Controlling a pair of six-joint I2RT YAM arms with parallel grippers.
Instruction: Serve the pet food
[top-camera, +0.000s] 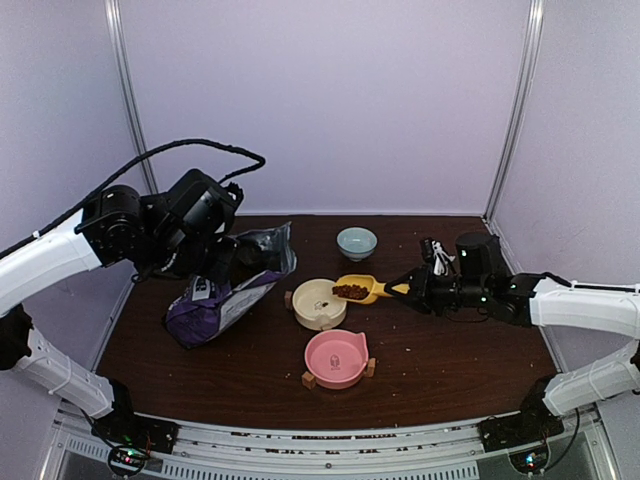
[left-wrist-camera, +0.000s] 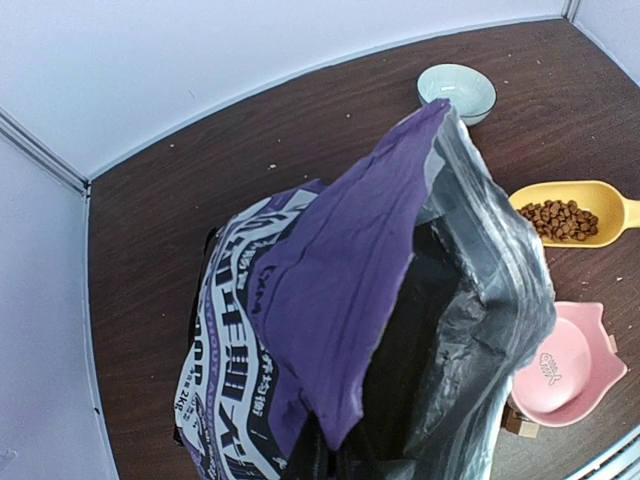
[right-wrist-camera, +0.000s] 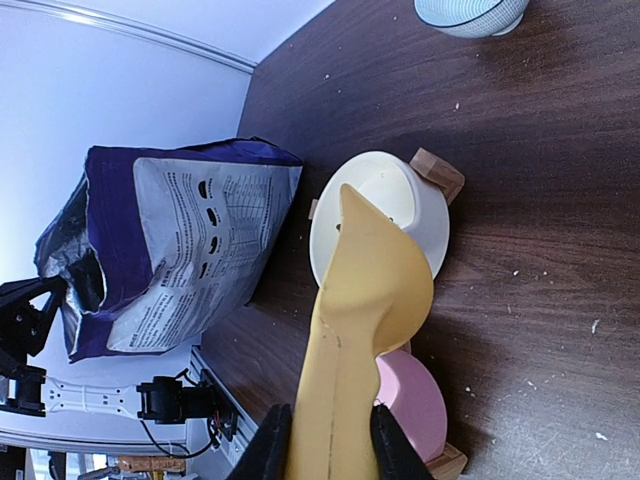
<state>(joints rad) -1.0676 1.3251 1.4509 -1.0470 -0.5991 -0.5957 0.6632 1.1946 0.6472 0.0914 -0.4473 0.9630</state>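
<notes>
Pinching the yellow scoop (top-camera: 366, 287), the right hand (top-camera: 403, 289) holds pet food (top-camera: 351, 291) over the cream bowl (top-camera: 316, 305); the left hand (top-camera: 229, 258) pinches the purple bag (top-camera: 210, 308).

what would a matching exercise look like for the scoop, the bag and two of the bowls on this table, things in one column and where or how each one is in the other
Things
1. yellow plastic scoop
2. purple-and-white printed bag
3. pink cat-shaped bowl
4. small pale blue round bowl

Places or states
A. farthest back of the three bowls
B. loaded with brown kibble, handle in the right gripper
C. top edge pinched by the left gripper, mouth gaping open
D. empty, frontmost of the three bowls

Pairs: 1-B, 2-C, 3-D, 4-A
</notes>
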